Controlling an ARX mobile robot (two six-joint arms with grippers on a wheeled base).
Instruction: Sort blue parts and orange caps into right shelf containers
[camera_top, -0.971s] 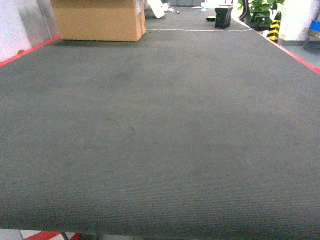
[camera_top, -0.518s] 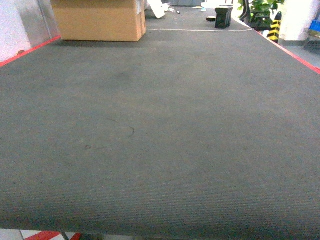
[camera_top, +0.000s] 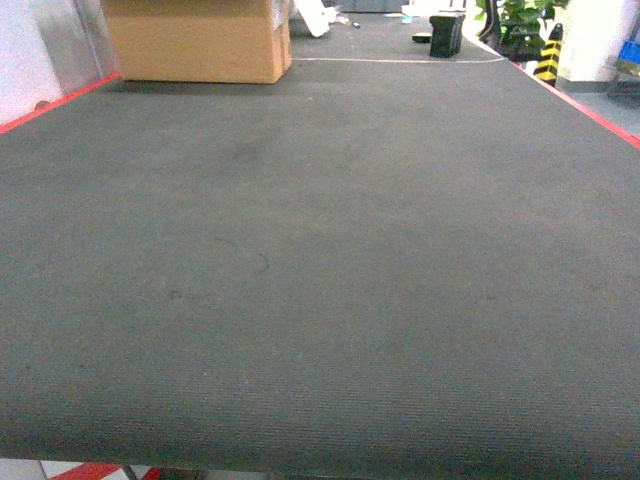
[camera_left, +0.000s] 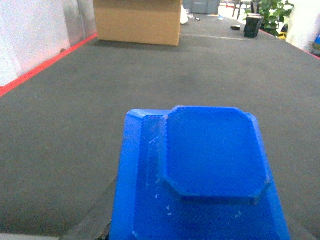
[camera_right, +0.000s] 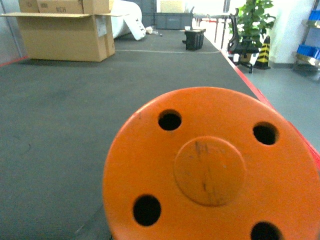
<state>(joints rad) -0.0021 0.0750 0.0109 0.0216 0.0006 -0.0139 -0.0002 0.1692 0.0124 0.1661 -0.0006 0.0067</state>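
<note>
Carpet (camera_top: 320, 260) bears one cardboard box (camera_top: 195, 40); wrist views show one blue part (camera_left: 200, 175), one orange cap (camera_right: 210, 170), end effector states unclear.

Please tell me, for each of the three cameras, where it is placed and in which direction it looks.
Head: rides on the robot, looks forward and down over dark carpet; no robot body shows.
Left wrist: low, faces forward; a blue part fills the foreground.
Right wrist: low, faces forward; an orange cap fills the foreground.
Shared: all show the cardboard box far ahead.
</note>
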